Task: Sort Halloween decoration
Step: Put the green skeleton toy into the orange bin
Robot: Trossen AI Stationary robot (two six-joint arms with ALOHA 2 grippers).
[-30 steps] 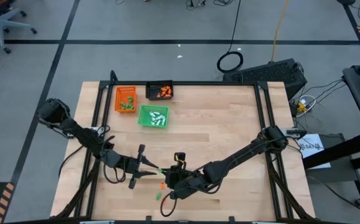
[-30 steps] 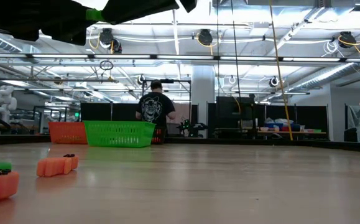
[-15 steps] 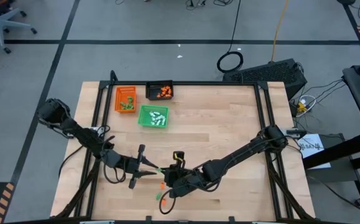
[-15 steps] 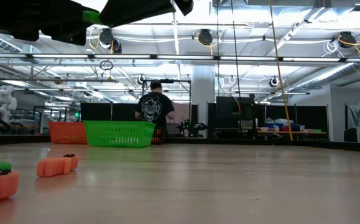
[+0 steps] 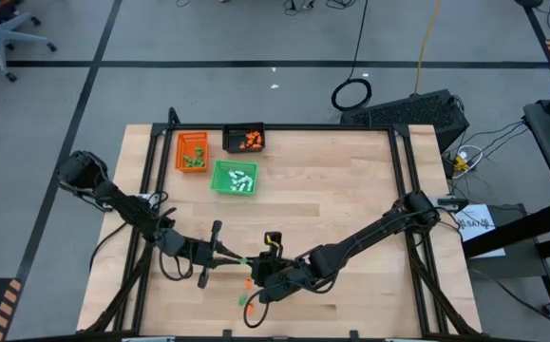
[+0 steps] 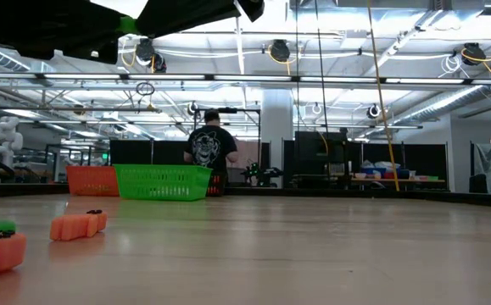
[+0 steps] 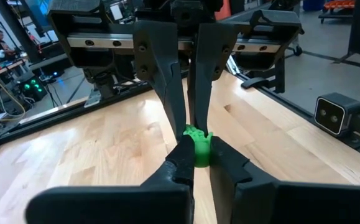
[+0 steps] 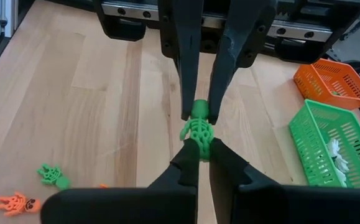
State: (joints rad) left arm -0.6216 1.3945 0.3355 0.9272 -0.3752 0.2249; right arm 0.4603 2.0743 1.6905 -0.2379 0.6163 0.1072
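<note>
I see my left tool [image 7: 195, 163] and right tool [image 8: 203, 157] both clamped on one green skeleton piece [image 8: 198, 129] above the surface [image 5: 350, 199].

Three trays [image 5: 235, 178]; two arms [image 5: 369, 236]; one person [image 6: 211, 152].

Three trays [image 5: 234, 178] at table's [image 5: 350, 209] far left, loose pieces [image 5: 248, 283] near front edge

Robotics lab/workshop: ceiling truss w/ lights [image 6: 279, 51], cables, taped floor [image 5: 256, 64], office chair [image 5: 4, 38].
</note>
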